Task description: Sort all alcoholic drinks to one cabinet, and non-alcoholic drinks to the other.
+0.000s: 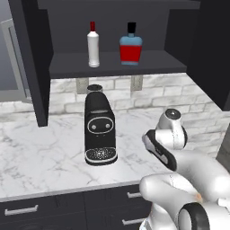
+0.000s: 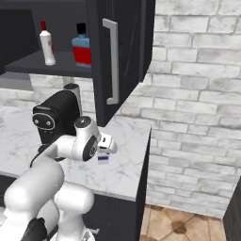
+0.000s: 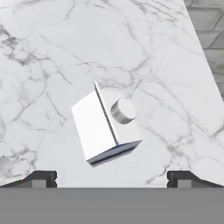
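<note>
Gripper (image 3: 112, 178): jaws spread wide, holding nothing; the two dark fingertips (image 3: 41, 178) stand at 7 and 5 o'clock in the hand view, pointing down at the counter, with the milk carton between and above them.
Milk carton (image 3: 106, 125): white with a blue band, gable top and a round grey cap; stands upright on the marble, seen from above, at the middle of the hand view; apart from both fingertips. In the right base view it shows just under the hand, at about 4 o'clock from the coffee machine.
Counter (image 1: 40, 148): white marble with grey veins; the carton sits near its right-hand end.
Coffee machine (image 1: 99, 130): black, upright on the counter, under the open cabinet, at 9 o'clock from the arm's wrist in the left base view.
Cabinet (image 1: 117, 63): black wall unit, doors swung open, dark inner shelf, at 12 o'clock above the coffee machine.
Cabinet door handle (image 2: 111, 61): long upright silver bar on the open right door.
White bottle (image 1: 93, 45): slim, red cap, upright on the shelf.
Red bottle (image 1: 130, 46): squat, pale blue shoulders, black cap, upright on the same shelf, at 3 o'clock from the white bottle, near but apart.
Drawers (image 1: 27, 210): black, small horizontal handles, below the counter edge.
Wall (image 2: 197, 94): pale brick.
</note>
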